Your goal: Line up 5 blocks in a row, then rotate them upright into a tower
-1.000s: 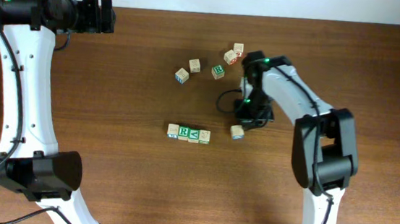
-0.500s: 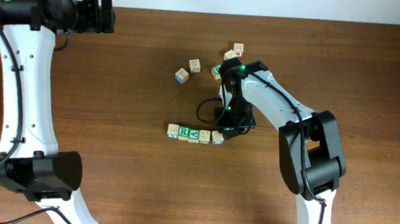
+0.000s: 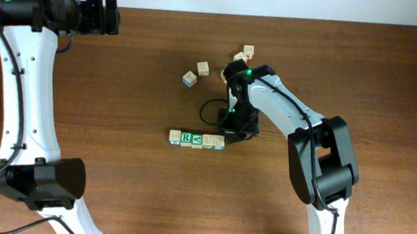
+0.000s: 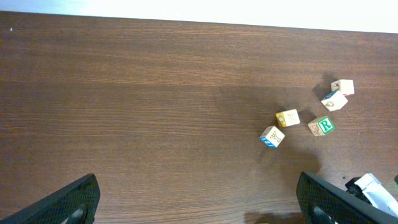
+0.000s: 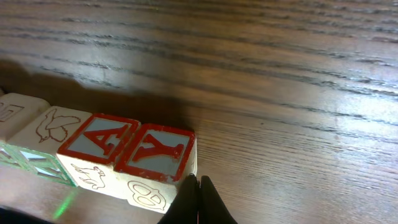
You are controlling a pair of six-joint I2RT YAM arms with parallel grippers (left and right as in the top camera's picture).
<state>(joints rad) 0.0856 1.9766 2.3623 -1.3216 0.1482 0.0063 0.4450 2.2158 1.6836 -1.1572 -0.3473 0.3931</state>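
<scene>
Since a second ago, we are seeing the right arm swung in to the left, and the single block that lay beside it is now sitting at the right end of the row of blocks (image 3: 195, 139), with the whole row nudged a little leftward on the tabletop (image 3: 114, 162). The right hand (image 5: 198, 186) is pinched fully closed on nothing, its fingertips pressing against the lower corner of the end block (image 5: 158, 155), which is showing a red Y on its back side; its neighbour (image 5: 99, 146) is showing a red A. The row is lying near the middle of the tabletop, with a green R and a green V facing up. The loose blocks (image 3: 203, 69) are lying scattered behind the arm. The left hand (image 4: 196, 202) is hanging spread wide and empty, well apart at the far left.
</scene>
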